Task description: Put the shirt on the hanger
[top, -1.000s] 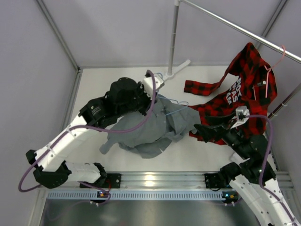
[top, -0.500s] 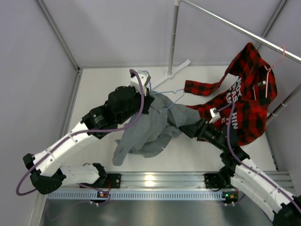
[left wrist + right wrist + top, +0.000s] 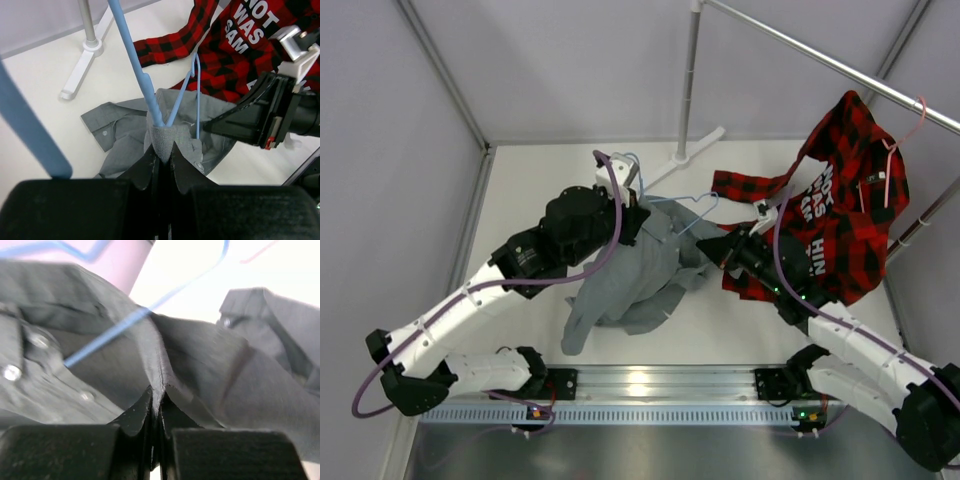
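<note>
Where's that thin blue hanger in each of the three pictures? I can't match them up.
Top external: the hanger is just above centre, poking out of the top of the grey shirt.
Left wrist: upper middle, slanting up from pinched grey fabric.
Right wrist: a thin blue line crossing the upper half, above the shirt folds.
Shared landmark: the grey shirt, in all three views.

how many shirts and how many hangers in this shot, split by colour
shirts: 2, a grey shirt and a red-and-black plaid shirt
hangers: 2, a light-blue hanger and a pink hanger
total: 4
</note>
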Motion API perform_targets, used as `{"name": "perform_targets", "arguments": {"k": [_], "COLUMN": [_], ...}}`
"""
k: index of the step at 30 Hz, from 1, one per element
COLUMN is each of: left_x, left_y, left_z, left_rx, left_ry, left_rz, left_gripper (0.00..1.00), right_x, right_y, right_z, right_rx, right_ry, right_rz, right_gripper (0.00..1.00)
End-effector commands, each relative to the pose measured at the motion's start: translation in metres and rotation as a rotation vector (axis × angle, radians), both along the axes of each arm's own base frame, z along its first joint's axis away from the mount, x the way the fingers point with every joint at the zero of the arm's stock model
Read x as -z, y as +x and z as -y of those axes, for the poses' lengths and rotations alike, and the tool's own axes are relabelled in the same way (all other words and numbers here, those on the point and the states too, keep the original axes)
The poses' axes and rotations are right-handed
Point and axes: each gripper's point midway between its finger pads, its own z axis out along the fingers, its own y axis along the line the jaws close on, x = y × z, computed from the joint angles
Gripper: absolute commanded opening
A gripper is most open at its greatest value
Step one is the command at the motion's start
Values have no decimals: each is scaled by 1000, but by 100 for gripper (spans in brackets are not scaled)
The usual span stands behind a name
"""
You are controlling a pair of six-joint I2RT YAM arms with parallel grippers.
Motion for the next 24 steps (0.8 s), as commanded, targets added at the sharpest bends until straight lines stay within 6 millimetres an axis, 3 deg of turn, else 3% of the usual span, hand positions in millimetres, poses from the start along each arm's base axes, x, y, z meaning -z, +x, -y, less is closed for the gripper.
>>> {"name": "perform_targets", "arguments": {"k": [1, 5, 6, 8, 10, 11, 13, 16, 18, 22, 23, 24], "left_x": [-28, -28, -31, -33, -42, -33, -35, -22, -16, -9, -1, -4], "left_y": [2, 2, -2, -17, -34, -41, -51, -61, -67, -69, -66, -61], "left_z": [-12, -22, -23, -17, -24, -24, -37, -52, -55, -62, -62, -65], "left_rx": [-43, -67, -49, 62, 131, 163, 167, 167, 185, 186, 175, 145], "left_ry": [-64, -31, -33, -24, -36, -28, -38, -12, -2, 59, 95, 97], "left_rz": [85, 97, 104, 130, 174, 168, 192, 177, 173, 157, 131, 132], "left_gripper": [0, 0, 0, 0, 0, 0, 0, 0, 0, 0, 0, 0], "right_x": [-47, -45, -38, -48, -42, -54, -52, -69, -87, -115, -114, -116], "right_y": [9, 7, 7, 14, 19, 25, 32, 42, 49, 55, 53, 52], "right_z": [4, 9, 12, 19, 26, 26, 33, 37, 36, 34, 31, 29], "right_rx": [38, 47, 52, 76, 81, 83, 98, 95, 98, 84, 63, 47], "right_ry": [-13, -64, -99, -141, -221, -239, -298, -326, -334, -355, -361, -360], "right_rz": [140, 116, 92, 105, 78, 88, 68, 75, 99, 141, 135, 139], "right_gripper": [0, 0, 0, 0, 0, 0, 0, 0, 0, 0, 0, 0]}}
